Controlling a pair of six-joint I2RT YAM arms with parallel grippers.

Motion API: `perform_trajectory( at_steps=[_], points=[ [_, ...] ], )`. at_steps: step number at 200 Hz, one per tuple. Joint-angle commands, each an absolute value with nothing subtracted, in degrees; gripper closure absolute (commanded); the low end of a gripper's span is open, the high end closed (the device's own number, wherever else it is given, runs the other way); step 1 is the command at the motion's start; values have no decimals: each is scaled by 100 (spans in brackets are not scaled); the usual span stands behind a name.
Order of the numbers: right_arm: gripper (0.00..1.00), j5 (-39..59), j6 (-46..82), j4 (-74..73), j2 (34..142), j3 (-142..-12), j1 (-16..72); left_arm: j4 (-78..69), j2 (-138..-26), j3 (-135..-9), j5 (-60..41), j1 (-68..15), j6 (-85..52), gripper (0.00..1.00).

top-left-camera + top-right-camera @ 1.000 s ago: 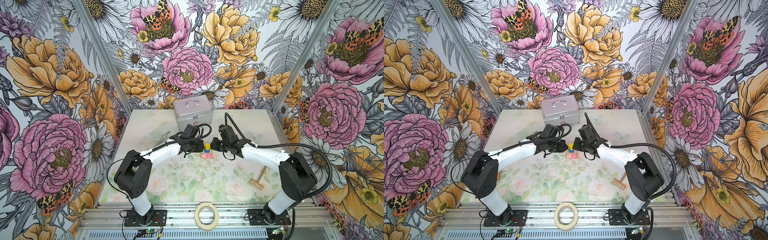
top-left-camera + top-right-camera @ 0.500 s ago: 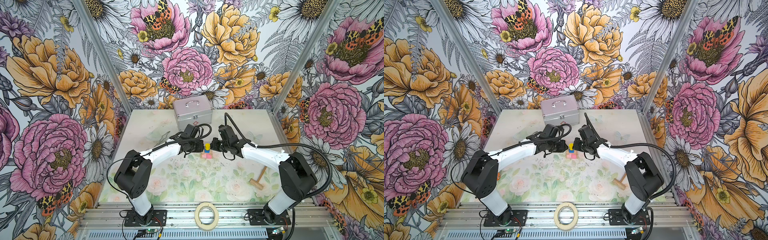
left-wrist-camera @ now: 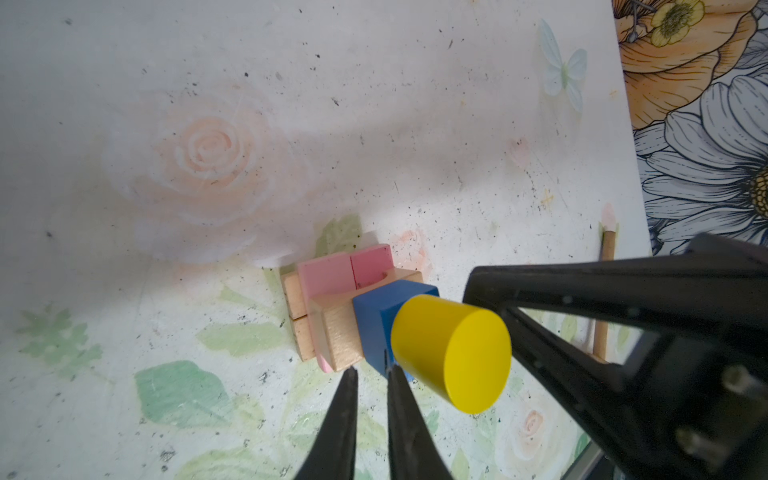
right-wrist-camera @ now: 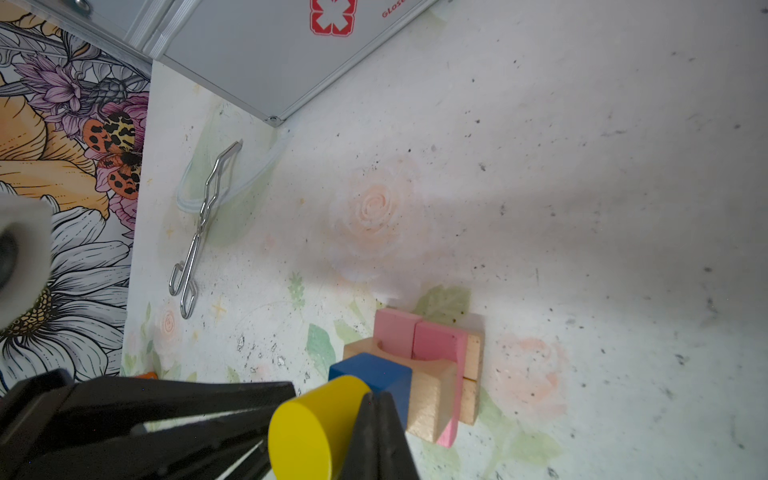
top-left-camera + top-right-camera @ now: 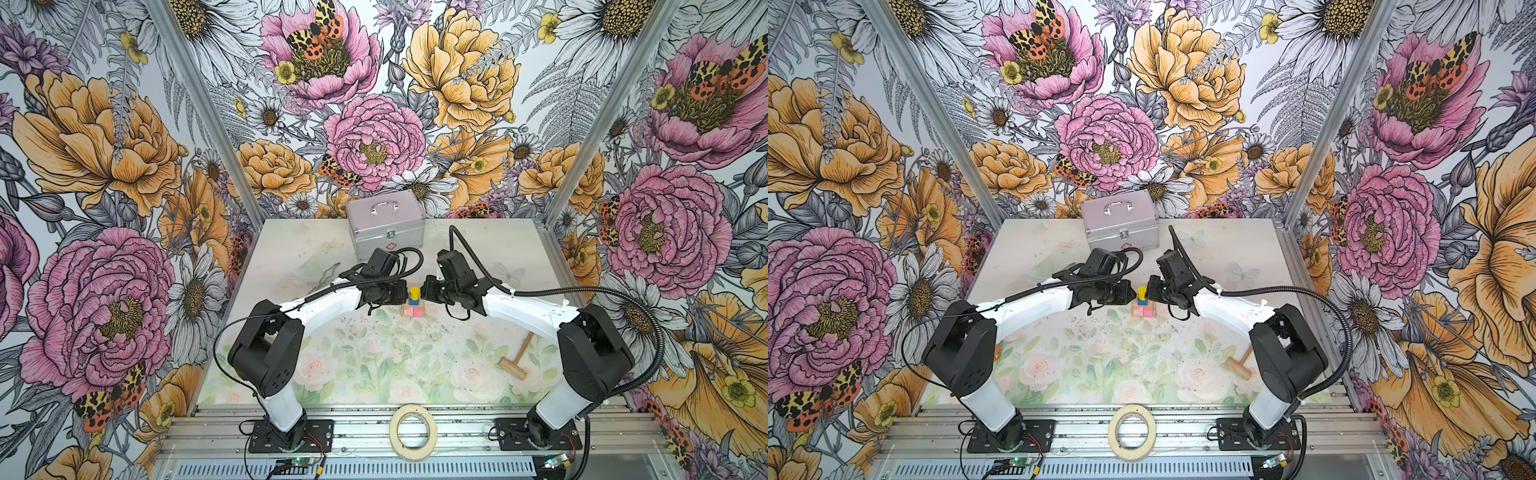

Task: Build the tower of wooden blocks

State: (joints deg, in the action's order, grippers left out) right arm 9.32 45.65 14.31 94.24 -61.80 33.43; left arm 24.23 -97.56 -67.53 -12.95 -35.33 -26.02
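The wood block tower [image 5: 413, 303] stands near the middle of the table [image 5: 291, 249], its long axis upright. From the bottom it has two plain tan wood bricks [image 3: 297, 299], two pink bricks [image 3: 345, 270], a tan arched brick [image 3: 340, 332], a small blue block [image 3: 374, 324] and a yellow cylinder [image 3: 453, 353] on top.

The tower lies directly between the two end effectors. The left gripper [image 5: 405, 293] comes from the left edge side and the right gripper [image 5: 424, 289] from the right edge side, both at the height of the blue block and the cylinder. Both are about equally near. The left jaws have a narrow gap with nothing in it. The right jaws are closed together and empty. Whether any tip touches the blocks, I cannot tell.

The tower looks finished, so I judge that the next move is to draw back. Each arm should move away sideways, because a push along this line would tip the cylinder.

A silver metal case [image 5: 386, 224] stands at the back edge, close behind both wrists. Metal tongs [image 4: 199, 232] lie toward the left edge. A tan wooden mallet [image 5: 517, 357] lies near the front right corner.
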Motion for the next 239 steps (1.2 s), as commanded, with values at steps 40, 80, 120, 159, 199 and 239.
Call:
perform_trajectory(
  at_steps=[40, 80, 120, 159, 199, 239],
  points=[
    [100, 958, 4619, 1358, 9495, -6302, 3393, 2445, -9677, -6803, -1205, -3494, -2516, 83],
    [100, 965, 4631, 1350, 9500, -6302, 3407, 2450, -9677, -6797, -1213, -3489, -2515, 83],
    [100, 958, 4631, 1349, 9509, -6302, 3401, 2446, -9681, -6796, -1221, -3496, -2523, 83],
    [100, 958, 4645, 1340, 9514, -6309, 3411, 2443, -9673, -6795, -1215, -3489, -2518, 83],
    [100, 950, 4641, 1331, 9510, -6306, 3415, 2446, -9675, -6798, -1218, -3490, -2514, 83],
    [100, 893, 4632, 1332, 9475, -6284, 3415, 2452, -9662, -6795, -1219, -3490, -2518, 83]
  ],
)
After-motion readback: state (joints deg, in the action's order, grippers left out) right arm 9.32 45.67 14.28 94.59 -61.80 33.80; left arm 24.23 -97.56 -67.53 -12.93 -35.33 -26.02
